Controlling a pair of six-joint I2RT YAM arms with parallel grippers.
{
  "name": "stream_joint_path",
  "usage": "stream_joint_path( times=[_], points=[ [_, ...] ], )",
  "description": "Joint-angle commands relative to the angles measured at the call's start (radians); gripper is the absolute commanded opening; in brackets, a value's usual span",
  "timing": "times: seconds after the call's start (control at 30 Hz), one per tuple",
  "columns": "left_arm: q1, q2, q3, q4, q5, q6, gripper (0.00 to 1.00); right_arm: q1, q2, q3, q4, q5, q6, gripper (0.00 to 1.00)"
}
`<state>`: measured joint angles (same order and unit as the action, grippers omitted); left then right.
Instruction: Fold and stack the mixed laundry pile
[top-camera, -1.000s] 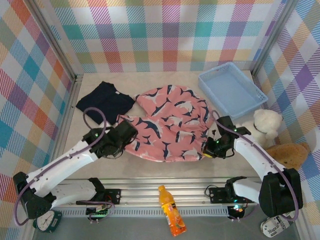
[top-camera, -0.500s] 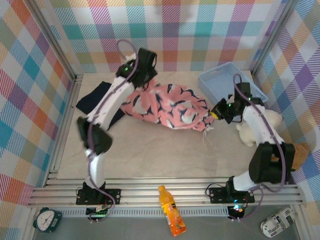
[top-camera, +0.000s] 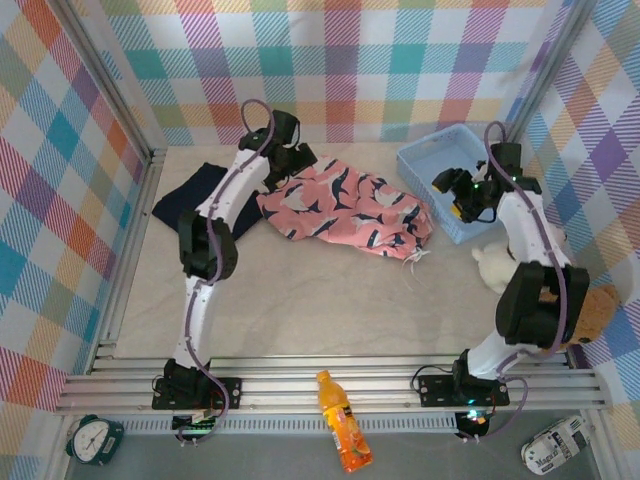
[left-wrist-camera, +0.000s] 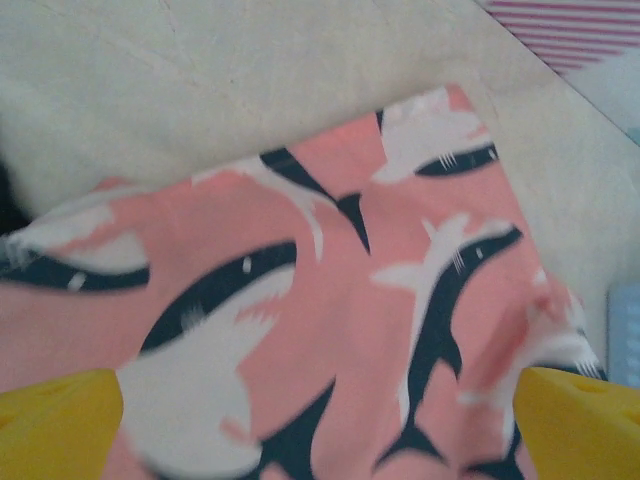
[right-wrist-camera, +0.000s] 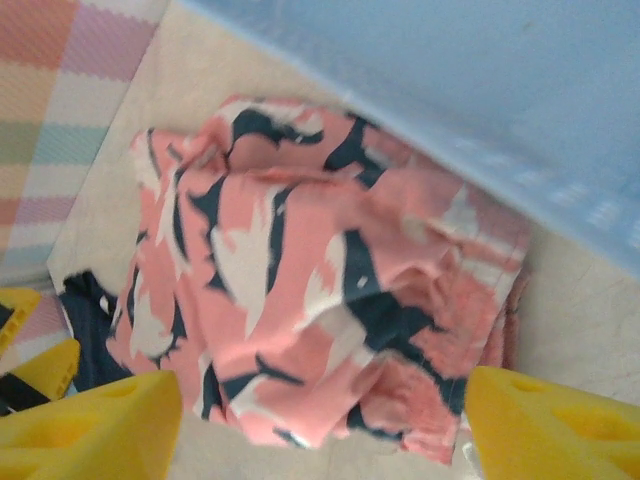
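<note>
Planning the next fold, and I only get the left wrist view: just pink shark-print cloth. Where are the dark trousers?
Observer: The navy trousers lie near the left wall, left of the pink garment.
Operator: Is the right gripper carrying anything?
Observer: No. The right gripper hangs near the pink garment's right end, jaws open and empty.
Operator: Where's the basket?
Observer: The light blue basket sits in the back right corner, close beside that end.
</note>
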<state>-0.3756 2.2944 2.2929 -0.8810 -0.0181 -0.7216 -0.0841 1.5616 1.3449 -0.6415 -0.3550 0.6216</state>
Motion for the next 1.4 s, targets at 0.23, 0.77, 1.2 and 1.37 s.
stream_joint_path(
  times=[0.23, 0.77, 1.2, 1.37],
  points=[
    [-0.191, -0.599, -0.819, 0.151, -0.044, -0.037, 1.00, 0.304, 0.078, -0.025, 0.016, 0.067, -0.115, 0.63],
    [-0.478, -1.162, -1.547, 0.188, -0.282, -0.644, 1.00, 0.413, 0.460, 0.046, -0.056, 0.181, -0.187, 0.55],
    [-0.403, -0.901, -1.242, 0.180, -0.367, -0.410, 1.00, 0.600, -0.089, -0.286, -0.175, 0.152, -0.062, 0.99],
    [-0.269, -0.691, -1.069, 0.261, -0.227, -0.285, 1.00, 0.599, -0.254, -0.379, -0.238, 0.124, -0.074, 0.99]
  ],
)
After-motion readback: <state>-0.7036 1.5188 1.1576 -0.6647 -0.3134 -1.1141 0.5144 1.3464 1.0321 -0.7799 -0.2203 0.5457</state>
